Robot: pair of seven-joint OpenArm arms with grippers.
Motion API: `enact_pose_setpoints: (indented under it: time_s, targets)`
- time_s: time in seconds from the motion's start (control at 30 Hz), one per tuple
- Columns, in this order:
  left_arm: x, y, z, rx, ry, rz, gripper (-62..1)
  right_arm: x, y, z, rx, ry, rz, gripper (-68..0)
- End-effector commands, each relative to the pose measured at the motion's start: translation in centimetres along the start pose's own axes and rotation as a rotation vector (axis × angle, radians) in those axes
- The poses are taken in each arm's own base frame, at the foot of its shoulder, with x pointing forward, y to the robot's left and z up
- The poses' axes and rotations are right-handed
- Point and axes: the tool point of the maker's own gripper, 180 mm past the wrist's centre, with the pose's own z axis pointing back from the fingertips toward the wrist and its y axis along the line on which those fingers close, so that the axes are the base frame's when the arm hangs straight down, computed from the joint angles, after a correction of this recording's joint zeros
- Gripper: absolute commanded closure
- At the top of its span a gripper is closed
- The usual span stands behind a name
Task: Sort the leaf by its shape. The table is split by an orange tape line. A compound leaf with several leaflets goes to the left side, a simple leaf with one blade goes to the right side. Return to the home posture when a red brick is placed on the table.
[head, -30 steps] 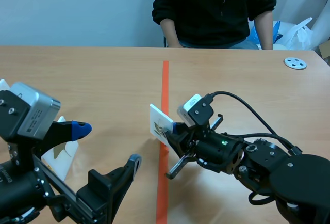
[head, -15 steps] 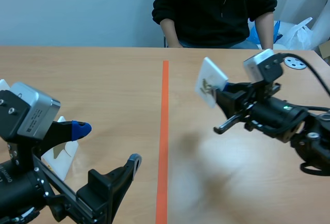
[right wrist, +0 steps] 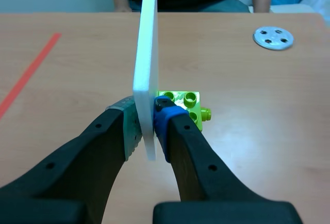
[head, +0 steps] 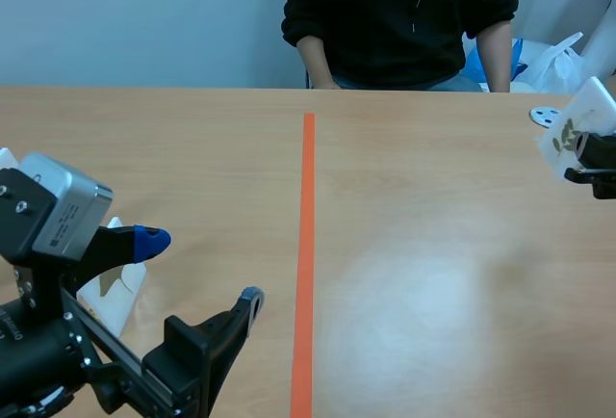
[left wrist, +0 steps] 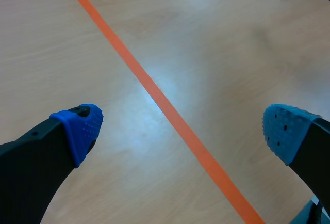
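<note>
Card (head: 576,134) rightward, seemingly near green brick (right wrist: 188,105)

A lime-green studded brick (right wrist: 188,101) was seen lying on the table (right wrist: 77,69), apart from a grey round disc (right wrist: 273,37) pierced with holes. A person (head: 399,13) in a black top was seated across it, with a white plastic bag (head: 560,64) nearby.

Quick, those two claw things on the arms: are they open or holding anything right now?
Left end effector: open, holding nothing.
Right end effector: shut on the white card.
</note>
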Motion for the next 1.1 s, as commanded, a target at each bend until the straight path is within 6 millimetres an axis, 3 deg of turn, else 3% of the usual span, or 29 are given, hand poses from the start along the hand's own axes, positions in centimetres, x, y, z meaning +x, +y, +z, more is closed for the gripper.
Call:
enact_pose_setpoints:
  time_s: [0.0, 0.27, 0.67, 0.97, 1.07]
  targets:
    - [1.4, -0.1, 0.1, 0.002, -0.047, 0.001, -62.3, 0.2, -0.1, -0.2, -0.002, -0.004, 0.005, -1.7]
    - [1.4, -0.1, 0.1, 0.002, -0.047, 0.001, -62.3, -2.7, -3.0, 0.4, -0.172, 0.019, -0.046, -1.7]
    - [1.4, -0.1, 0.1, 0.002, -0.047, 0.001, -62.3, -7.0, -3.6, 0.3, -0.245, 0.054, -0.070, -1.7]
    - [1.4, -0.1, 0.1, 0.002, -0.047, 0.000, -62.3, -8.3, -4.3, 0.9, -0.299, 0.087, -0.047, -2.7]
    - [1.4, -0.1, 0.1, 0.002, -0.047, 0.000, -62.3, -8.3, -4.3, 1.0, -0.299, 0.089, -0.046, -6.3]
